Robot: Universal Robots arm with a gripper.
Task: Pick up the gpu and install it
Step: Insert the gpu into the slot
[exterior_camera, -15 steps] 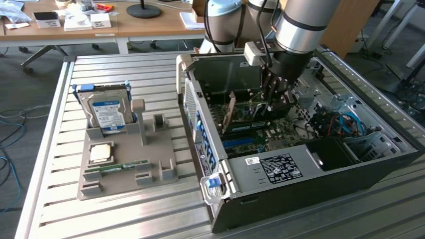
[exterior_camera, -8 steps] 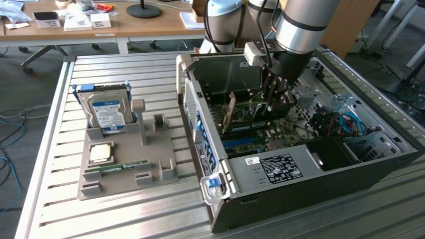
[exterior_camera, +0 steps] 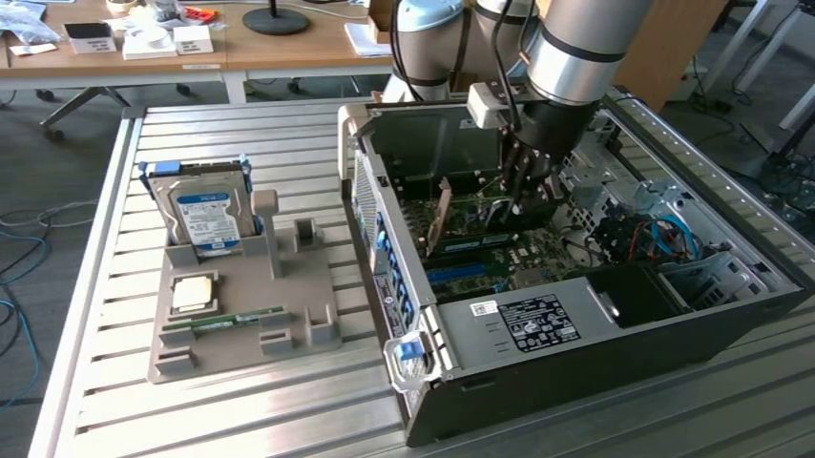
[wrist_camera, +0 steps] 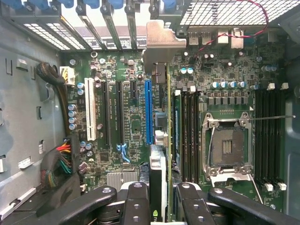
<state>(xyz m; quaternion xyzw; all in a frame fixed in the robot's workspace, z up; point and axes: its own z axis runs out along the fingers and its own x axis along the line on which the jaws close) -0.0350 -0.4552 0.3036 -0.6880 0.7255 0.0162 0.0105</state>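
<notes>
My gripper [exterior_camera: 522, 202] reaches down into the open computer case [exterior_camera: 713, 329] from above. It is shut on the gpu [exterior_camera: 449, 212], which stands on edge over the motherboard. In the wrist view the gpu [wrist_camera: 159, 178] appears edge-on between the black fingers [wrist_camera: 136, 199] of the gripper [wrist_camera: 164, 204]. Its silver end bracket [wrist_camera: 164, 42] sits short of the rear slot openings. The card's thin edge runs just beside the long blue slot [wrist_camera: 148, 110]. I cannot tell whether the card is seated in a slot.
A grey parts tray [exterior_camera: 305, 329] on the slatted table holds a blue-labelled hard drive [exterior_camera: 204, 218], a CPU [exterior_camera: 194, 292] and a RAM stick [exterior_camera: 227, 322]. Inside the case are an empty CPU socket [wrist_camera: 228, 150], memory slots [wrist_camera: 269, 136] and cable bundles [wrist_camera: 58, 161].
</notes>
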